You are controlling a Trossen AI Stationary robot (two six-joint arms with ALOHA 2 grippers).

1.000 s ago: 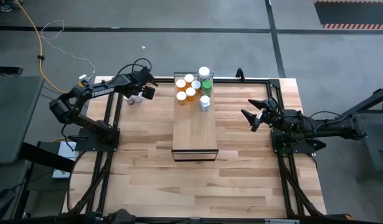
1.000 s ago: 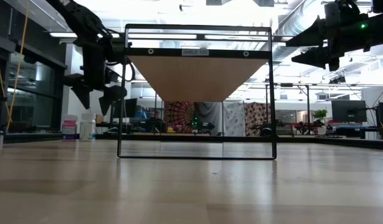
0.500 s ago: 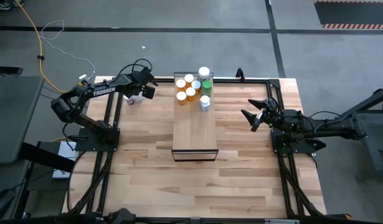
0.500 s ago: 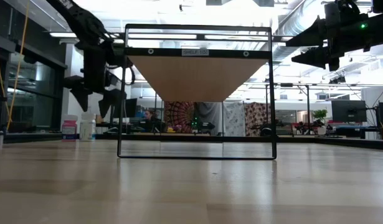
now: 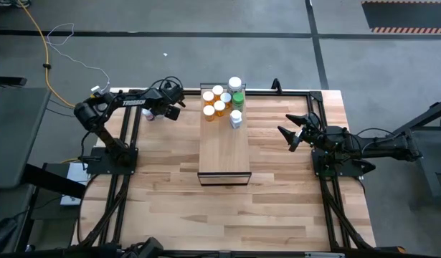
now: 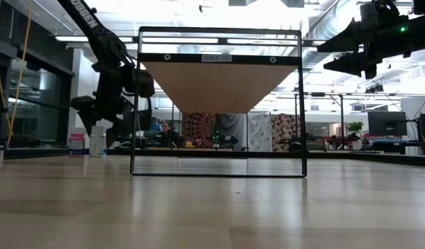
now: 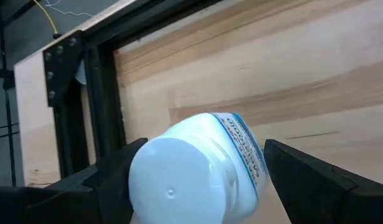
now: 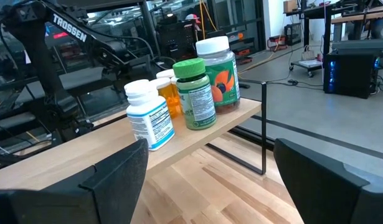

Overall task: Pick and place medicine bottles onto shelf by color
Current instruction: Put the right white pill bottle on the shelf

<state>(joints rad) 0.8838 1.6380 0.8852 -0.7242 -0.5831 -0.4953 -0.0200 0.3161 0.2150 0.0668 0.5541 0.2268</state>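
Note:
The shelf (image 5: 224, 150) is a pale wood board on a black frame at mid-table. Several orange bottles (image 5: 213, 102), a green one (image 5: 238, 97), a tall white-capped jar (image 5: 234, 84) and a small white bottle (image 5: 236, 118) stand upright on its far end. My left gripper (image 5: 170, 107) is open near the table's far-left corner, its fingers on either side of a white bottle (image 7: 197, 171) with a white cap. A pink-labelled bottle (image 6: 77, 144) stands beside it. My right gripper (image 5: 295, 133) is open above the table's right side. My left gripper comes at the white bottle slanting from above, one finger (image 7: 110, 180) close against the cap (image 7: 172, 180) and the other (image 7: 309, 180) just off the body. Whether either finger touches the bottle, I cannot tell.
A black rail frame (image 5: 306, 93) runs around the table's far part, and one rail lies close behind the left gripper. Bare tabletop (image 5: 227, 215) lies in front of the shelf. Beyond the table, the low view shows a room with desks and screens.
My left gripper has come down toward the white bottle at the far-left corner, shifting slightly toward the shelf, and the arm has folded closer to the table's far edge. The fingers now stand around the bottle.

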